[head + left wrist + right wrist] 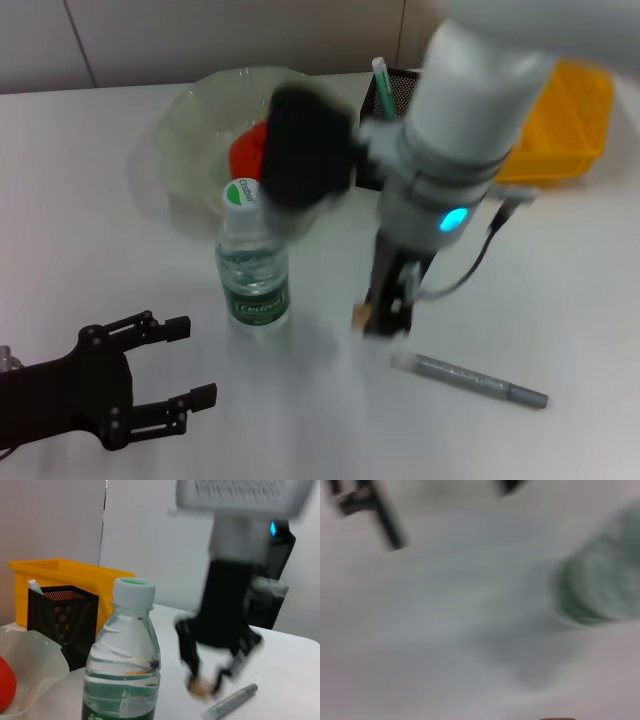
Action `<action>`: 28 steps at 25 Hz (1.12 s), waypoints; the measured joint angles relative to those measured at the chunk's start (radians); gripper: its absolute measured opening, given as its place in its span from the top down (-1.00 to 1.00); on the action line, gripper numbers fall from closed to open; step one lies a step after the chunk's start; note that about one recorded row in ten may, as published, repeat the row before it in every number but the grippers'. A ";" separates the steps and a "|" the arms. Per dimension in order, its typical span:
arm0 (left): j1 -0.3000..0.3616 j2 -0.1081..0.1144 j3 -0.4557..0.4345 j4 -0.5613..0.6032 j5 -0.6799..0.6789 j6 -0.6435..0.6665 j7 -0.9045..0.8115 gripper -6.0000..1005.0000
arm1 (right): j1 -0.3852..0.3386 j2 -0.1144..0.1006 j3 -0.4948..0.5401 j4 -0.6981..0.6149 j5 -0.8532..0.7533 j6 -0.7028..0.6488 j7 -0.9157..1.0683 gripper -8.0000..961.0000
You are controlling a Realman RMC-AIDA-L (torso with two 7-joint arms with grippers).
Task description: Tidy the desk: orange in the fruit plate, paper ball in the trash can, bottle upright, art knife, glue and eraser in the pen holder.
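My right gripper is clamped on the small tan eraser, just above mid-worktop beside the upright bottle (the grey art knife lies near). My left gripper idles, fingers apart, at the near left corner.

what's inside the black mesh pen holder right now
A green, white-tipped stick pokes out of the black mesh pen holder. Anything lower inside is hidden by the mesh and the right arm.
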 joint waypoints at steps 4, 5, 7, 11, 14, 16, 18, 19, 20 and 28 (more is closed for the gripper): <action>0.000 0.000 0.000 0.000 0.000 0.000 0.000 -0.61 | -0.045 -0.004 0.170 -0.140 -0.114 -0.056 -0.028 0.45; -0.002 0.000 0.000 0.000 0.000 0.000 0.000 -0.61 | -0.062 -0.006 0.279 -0.184 -0.161 -0.059 -0.063 0.45; -0.002 0.000 0.000 0.000 0.000 0.000 0.000 -0.61 | -0.071 -0.007 0.330 -0.198 -0.173 -0.042 -0.087 0.45; -0.004 -0.002 0.000 0.000 0.000 0.000 0.000 -0.61 | -0.107 -0.007 0.463 -0.210 -0.183 0.086 -0.176 0.44; -0.005 -0.004 0.000 0.000 -0.001 0.000 -0.005 -0.61 | -0.133 -0.007 0.488 -0.178 -0.183 0.215 -0.211 0.44; -0.005 -0.005 0.000 0.000 -0.001 0.000 -0.006 -0.61 | -0.143 -0.007 0.489 -0.144 -0.182 0.291 -0.234 0.44; -0.006 -0.006 0.000 0.000 -0.002 0.000 -0.007 -0.61 | -0.145 -0.007 0.484 -0.103 -0.181 0.345 -0.247 0.43; -0.006 -0.006 0.000 0.000 -0.002 0.000 -0.009 -0.61 | -0.145 -0.006 0.480 -0.081 -0.181 0.370 -0.253 0.43; -0.007 -0.006 0.000 0.000 -0.003 0.000 -0.009 -0.61 | -0.145 -0.005 0.477 -0.042 -0.181 0.418 -0.267 0.43; -0.018 -0.006 -0.002 -0.018 -0.005 -0.005 -0.007 -0.61 | -0.144 -0.003 0.475 0.046 -0.146 0.524 -0.304 0.42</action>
